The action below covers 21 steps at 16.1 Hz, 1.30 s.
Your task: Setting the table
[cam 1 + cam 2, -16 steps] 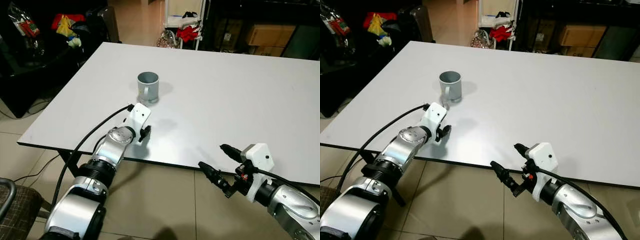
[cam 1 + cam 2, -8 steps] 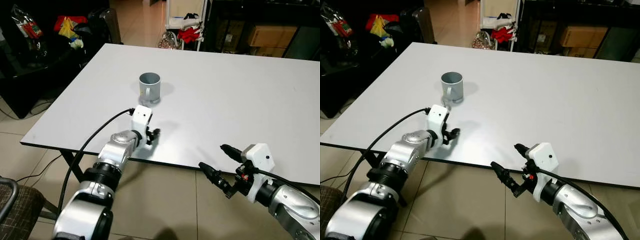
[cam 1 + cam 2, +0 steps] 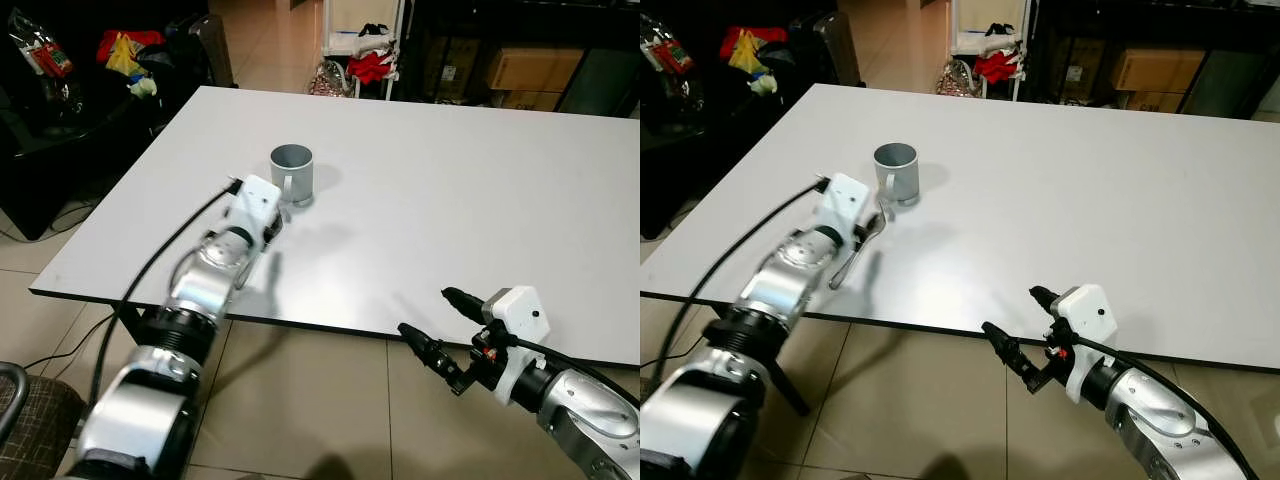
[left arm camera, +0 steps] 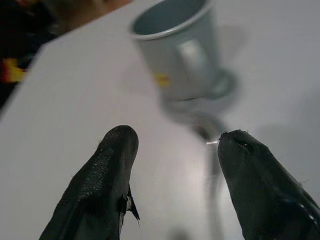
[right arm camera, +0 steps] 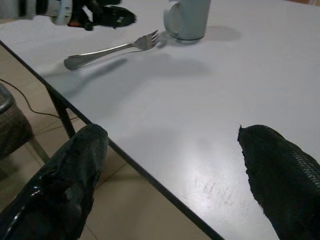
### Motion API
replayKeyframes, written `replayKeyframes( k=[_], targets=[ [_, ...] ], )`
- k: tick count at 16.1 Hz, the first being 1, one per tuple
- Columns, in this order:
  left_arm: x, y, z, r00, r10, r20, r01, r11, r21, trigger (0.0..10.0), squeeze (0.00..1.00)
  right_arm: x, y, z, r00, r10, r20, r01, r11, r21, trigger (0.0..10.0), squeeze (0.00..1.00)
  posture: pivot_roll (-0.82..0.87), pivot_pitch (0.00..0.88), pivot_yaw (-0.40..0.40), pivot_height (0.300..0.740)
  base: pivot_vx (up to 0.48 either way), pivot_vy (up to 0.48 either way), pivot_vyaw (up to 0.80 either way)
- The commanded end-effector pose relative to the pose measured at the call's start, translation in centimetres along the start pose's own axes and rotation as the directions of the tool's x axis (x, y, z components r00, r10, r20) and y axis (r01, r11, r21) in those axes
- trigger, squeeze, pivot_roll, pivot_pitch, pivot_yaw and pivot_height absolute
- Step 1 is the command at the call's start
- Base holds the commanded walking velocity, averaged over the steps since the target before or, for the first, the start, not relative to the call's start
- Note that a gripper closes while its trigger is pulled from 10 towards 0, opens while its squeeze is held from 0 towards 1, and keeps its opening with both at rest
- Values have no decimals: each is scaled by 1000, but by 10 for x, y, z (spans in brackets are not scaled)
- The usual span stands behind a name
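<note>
The bench [image 3: 450,190] is showing plain white with a dark edge. The mug [image 3: 292,174] is showing grey-blue, with a small yellow mark visible in the left wrist view. The fork [image 5: 110,50] is showing bright silver. Both arms are showing silver, with black fingers [image 4: 107,185] and white wrist housings. The floor tiles [image 3: 300,410] are showing beige.

A lived-in home interior: white tabletop [image 3: 450,190] on a tiled floor [image 3: 320,400], cardboard boxes [image 3: 520,68] on dark shelving, clothing piled on a rack [image 3: 368,62].
</note>
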<state>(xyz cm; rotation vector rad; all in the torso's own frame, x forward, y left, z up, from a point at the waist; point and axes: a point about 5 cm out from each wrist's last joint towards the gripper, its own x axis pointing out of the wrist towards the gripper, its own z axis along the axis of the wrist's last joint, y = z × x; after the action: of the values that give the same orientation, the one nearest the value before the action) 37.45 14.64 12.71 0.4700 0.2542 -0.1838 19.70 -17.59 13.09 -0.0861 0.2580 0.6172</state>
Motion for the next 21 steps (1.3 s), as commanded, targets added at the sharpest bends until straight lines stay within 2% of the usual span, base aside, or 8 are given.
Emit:
replayKeyframes(
  k=[1, 5, 6, 7, 12, 15, 18, 21],
  targets=[
    [3, 5, -2, 999, 39, -10, -38, 997, 62, 10000, 0, 3, -3, 2, 999, -32, 14, 33, 999, -16, 10000, 0, -158, 0, 28, 740, 0, 0, 0],
    [12, 8, 0, 995, 93, -21, -91, 991, 100, 10000, 0, 8, -2, -1, 997, -69, 23, 69, 998, 1, 10000, 0, -163, 0, 25, 740, 0, 0, 0],
    [14, 6, 1, 996, 91, -25, -86, 985, 146, 10000, 0, 7, 3, -4, 999, -47, 1, 47, 999, -15, 10000, 0, -172, 0, 30, 740, 0, 0, 0],
    [15, 4, 1, 996, 85, -28, -81, 987, 139, 10000, 0, 7, 5, -6, 999, -39, -6, 39, 999, -21, 10000, 0, -175, 0, 31, 740, 0, 0, 0],
    [17, -6, -3, 999, 25, -46, -12, 968, 252, 10000, 0, 1, 8, -9, 999, -37, -26, 36, 999, -31, 10000, 0, -187, 0, 38, 740, 0, 0, 0],
    [18, -15, 3, 999, -32, -13, 34, 971, 236, 10000, 0, 0, 8, -10, 999, -41, -27, 40, 999, -34, 10000, 0, -200, 0, 47, 740, 0, 0, 0],
    [17, -30, 4, 993, -120, 8, 114, 957, 267, 10000, 0, 0, 8, -10, 999, -35, -27, 34, 999, -37, 10000, 0, -199, 0, 47, 740, 0, 0, 0],
    [16, -27, 3, 992, -124, 15, 116, 960, 254, 10000, 0, 1, 7, -9, 999, -31, -26, 30, 999, -43, 10000, 0, -198, 0, 43, 740, 0, 0, 0]
  ],
)
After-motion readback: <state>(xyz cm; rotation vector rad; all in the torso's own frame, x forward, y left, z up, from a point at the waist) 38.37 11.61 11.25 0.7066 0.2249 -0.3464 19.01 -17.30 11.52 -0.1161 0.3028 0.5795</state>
